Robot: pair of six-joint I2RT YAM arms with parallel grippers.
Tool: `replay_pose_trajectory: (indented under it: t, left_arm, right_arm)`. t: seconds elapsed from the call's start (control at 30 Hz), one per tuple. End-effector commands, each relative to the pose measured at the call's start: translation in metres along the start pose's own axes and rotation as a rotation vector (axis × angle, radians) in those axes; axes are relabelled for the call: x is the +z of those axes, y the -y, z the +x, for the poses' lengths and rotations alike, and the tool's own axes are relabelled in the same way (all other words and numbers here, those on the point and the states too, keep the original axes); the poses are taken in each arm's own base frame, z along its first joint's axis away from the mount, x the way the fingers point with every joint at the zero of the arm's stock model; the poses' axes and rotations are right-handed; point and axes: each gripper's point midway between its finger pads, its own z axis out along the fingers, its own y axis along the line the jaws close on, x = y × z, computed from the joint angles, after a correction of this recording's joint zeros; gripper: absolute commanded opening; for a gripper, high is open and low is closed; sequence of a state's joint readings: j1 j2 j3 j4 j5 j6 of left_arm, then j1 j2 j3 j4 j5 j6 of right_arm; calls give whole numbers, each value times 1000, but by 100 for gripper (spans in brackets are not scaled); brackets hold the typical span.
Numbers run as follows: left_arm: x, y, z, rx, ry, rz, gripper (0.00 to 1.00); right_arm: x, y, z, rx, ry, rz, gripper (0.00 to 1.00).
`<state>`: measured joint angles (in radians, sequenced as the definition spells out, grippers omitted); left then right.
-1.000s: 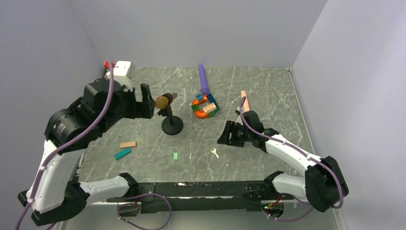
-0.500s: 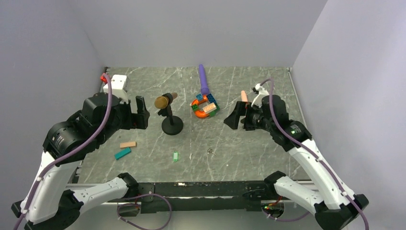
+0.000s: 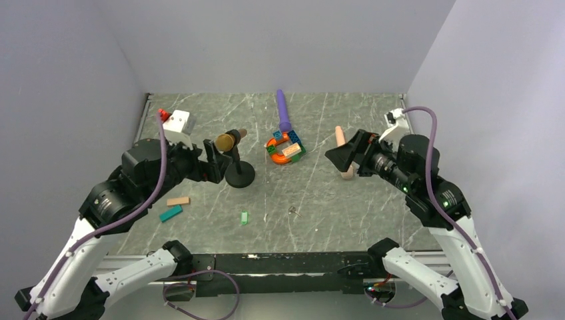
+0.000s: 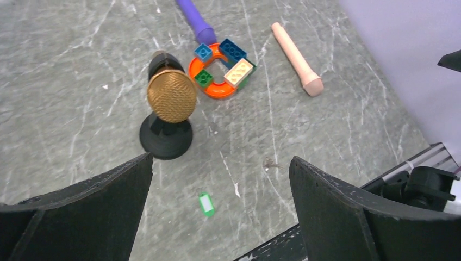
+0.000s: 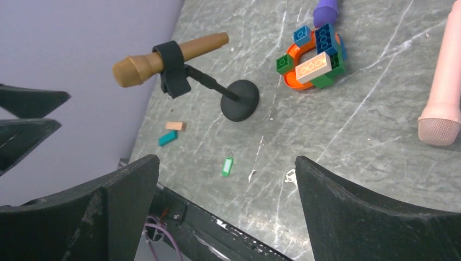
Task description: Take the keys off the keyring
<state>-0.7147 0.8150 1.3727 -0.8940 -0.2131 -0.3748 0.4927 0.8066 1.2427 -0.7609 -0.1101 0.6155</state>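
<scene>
The green tag [image 3: 244, 217] lies flat on the table near the front edge. It also shows in the left wrist view [image 4: 206, 204] and the right wrist view [image 5: 227, 166]. The key [image 3: 293, 211], a tiny silvery piece, lies apart from it to the right, and shows in both wrist views [image 4: 268, 162] [image 5: 290, 175]. My left gripper [image 3: 216, 162] [image 4: 220, 160] is open and empty, raised beside the microphone stand. My right gripper [image 3: 346, 155] [image 5: 226, 159] is open and empty, raised high over the right half of the table.
A gold microphone on a black stand [image 3: 231, 141] stands left of centre. Behind it are an orange ring with toy bricks [image 3: 285, 149], a purple stick [image 3: 284, 110] and a pink stick [image 3: 342, 153]. A tan block [image 3: 178, 201] and a teal block [image 3: 170, 213] lie on the left.
My right gripper has risen from low over the table near the key and pulled back to the right. My left gripper has shifted right, toward the microphone stand. The green tag has not moved.
</scene>
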Motion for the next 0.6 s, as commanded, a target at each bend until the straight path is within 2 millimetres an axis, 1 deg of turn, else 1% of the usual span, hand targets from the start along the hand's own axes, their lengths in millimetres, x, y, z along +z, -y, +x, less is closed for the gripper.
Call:
replay_pose_trajectory:
  t: [0.0, 0.1, 0.2, 0.37, 0.47, 0.57]
  left_arm:
    - [10, 29, -26, -24, 111, 140, 99]
    - [20, 39, -16, -37, 85, 186, 99]
    - [28, 45, -10, -57, 69, 216, 99]
    - [35, 53, -10, -108, 87, 251, 99]
    - [41, 60, -8, -119, 79, 283, 99]
    - [46, 64, -8, -112, 60, 289, 100]
  right_arm:
    - [-16, -8, -10, 63, 101, -54, 100]
    - [-24, -3, -5, 88, 152, -74, 100]
    - [-32, 3, 4, 106, 168, -81, 100]
    - [-50, 6, 22, 90, 126, -87, 100]
    - [-63, 23, 31, 111, 118, -7, 100]
    - [-80, 42, 31, 158, 151, 101, 100]
